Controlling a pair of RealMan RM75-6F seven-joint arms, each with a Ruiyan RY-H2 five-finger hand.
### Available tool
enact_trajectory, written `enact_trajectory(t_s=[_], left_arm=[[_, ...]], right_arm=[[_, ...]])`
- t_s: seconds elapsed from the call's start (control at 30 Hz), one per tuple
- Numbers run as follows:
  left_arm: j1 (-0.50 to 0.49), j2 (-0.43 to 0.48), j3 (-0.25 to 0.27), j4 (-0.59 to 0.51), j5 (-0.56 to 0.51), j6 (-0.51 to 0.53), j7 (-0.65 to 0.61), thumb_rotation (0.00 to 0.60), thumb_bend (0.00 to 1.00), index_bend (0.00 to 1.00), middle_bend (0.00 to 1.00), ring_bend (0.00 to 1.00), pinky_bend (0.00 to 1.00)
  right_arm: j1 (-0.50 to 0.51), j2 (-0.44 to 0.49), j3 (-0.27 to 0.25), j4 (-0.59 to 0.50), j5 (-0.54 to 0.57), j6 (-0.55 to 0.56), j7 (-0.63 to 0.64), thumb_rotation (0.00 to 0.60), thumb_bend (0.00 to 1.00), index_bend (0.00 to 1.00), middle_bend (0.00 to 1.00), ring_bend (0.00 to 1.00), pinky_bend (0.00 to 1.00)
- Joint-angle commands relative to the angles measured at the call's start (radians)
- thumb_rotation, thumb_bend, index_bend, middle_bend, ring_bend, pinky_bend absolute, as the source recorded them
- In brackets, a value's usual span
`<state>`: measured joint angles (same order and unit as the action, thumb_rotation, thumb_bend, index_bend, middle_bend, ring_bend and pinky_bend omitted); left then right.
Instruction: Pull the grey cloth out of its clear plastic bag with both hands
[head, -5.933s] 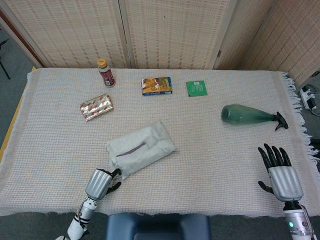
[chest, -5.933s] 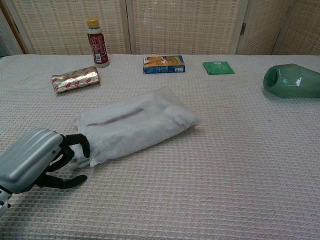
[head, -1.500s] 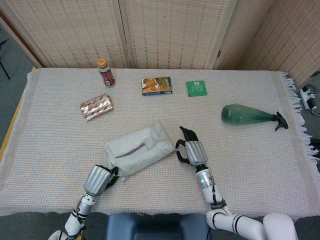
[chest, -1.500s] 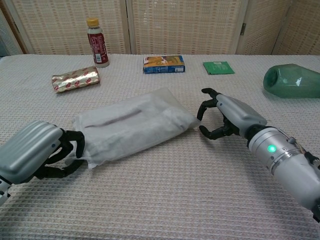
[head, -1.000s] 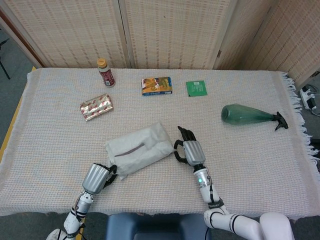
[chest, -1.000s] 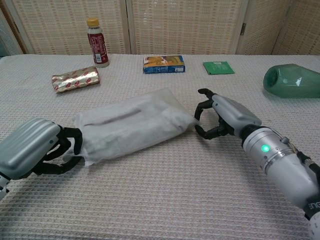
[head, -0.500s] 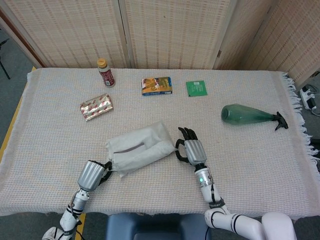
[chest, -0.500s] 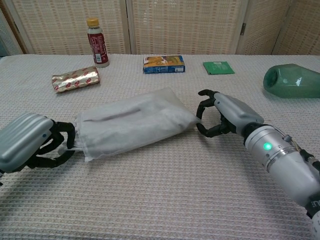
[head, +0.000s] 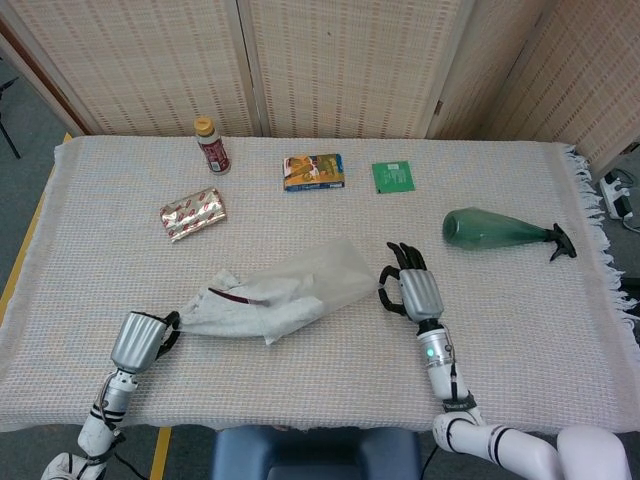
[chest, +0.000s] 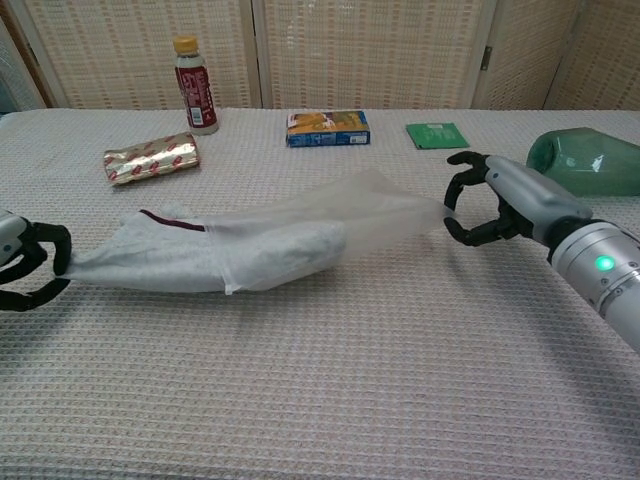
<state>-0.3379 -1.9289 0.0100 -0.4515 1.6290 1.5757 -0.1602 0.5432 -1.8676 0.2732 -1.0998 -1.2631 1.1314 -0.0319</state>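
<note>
Your grey cloth with the dark red trim (chest: 170, 262) lies near the middle of the bench, stretched leftward and partly out of its clear plastic bag (chest: 350, 222); its left end is drawn to a point that your left hand (head: 142, 340) grips in curled black fingers (chest: 50, 250), near the front left edge. The rest of the cloth sits inside the bag, whose mouth crosses the cloth about midway. The bag's closed right end is pulled taut toward your right hand (chest: 500, 208), which pinches that corner between thumb and fingers, just right of centre; the right forearm shows a green light in the chest view

Both rest on the white woven cover of the bench (head: 330, 370). Well behind the cloth, along the far side, stand a small bottle with a tan cap and red label (head: 211, 145), a blue and orange flat box (head: 314, 171) and a green square packet (head: 393, 176). A shiny red-and-silver foil packet (head: 192, 214) lies to the left, nearer the cloth. A dark green spray bottle (head: 500, 230) lies on its side to the right of your right hand, well apart from it
</note>
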Motion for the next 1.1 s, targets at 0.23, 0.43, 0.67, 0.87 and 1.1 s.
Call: enact_trajectory(t_s=[0.23,0.43,0.67,0.87,1.1], left_arm=[[0.079,0.067,-0.012,-0.010,-0.040,0.043,-0.037,0.600,0.71,0.75,1.00,1.00,1.00],[0.095,0.113,-0.022,-0.060,-0.056,0.044,-0.060,0.600,0.66,0.72,1.00,1.00,1.00],[0.081,0.288,-0.006,-0.480,-0.088,-0.123,-0.078,0.478,0.18,0.07,0.72,0.85,1.00],[0.068,0.543,0.001,-0.923,-0.165,-0.262,0.056,0.430,0.16,0.00,0.32,0.42,0.57],[0.088,0.786,0.016,-1.224,-0.232,-0.296,0.179,0.422,0.15,0.00,0.14,0.17,0.28]], right_arm=[[-0.070,0.130,-0.028,-0.070,-0.014,0.056,0.008,0.600,0.48,0.64,0.08,0.00,0.00],[-0.120,0.223,-0.054,-0.132,-0.018,0.082,0.003,0.600,0.48,0.63,0.08,0.00,0.00],[-0.160,0.375,-0.121,-0.270,-0.034,0.054,-0.065,0.600,0.27,0.02,0.00,0.00,0.00],[-0.229,0.547,-0.167,-0.458,-0.089,0.145,-0.143,0.600,0.14,0.00,0.00,0.00,0.00],[-0.358,0.720,-0.249,-0.607,-0.172,0.315,-0.260,0.600,0.12,0.00,0.00,0.00,0.00]])
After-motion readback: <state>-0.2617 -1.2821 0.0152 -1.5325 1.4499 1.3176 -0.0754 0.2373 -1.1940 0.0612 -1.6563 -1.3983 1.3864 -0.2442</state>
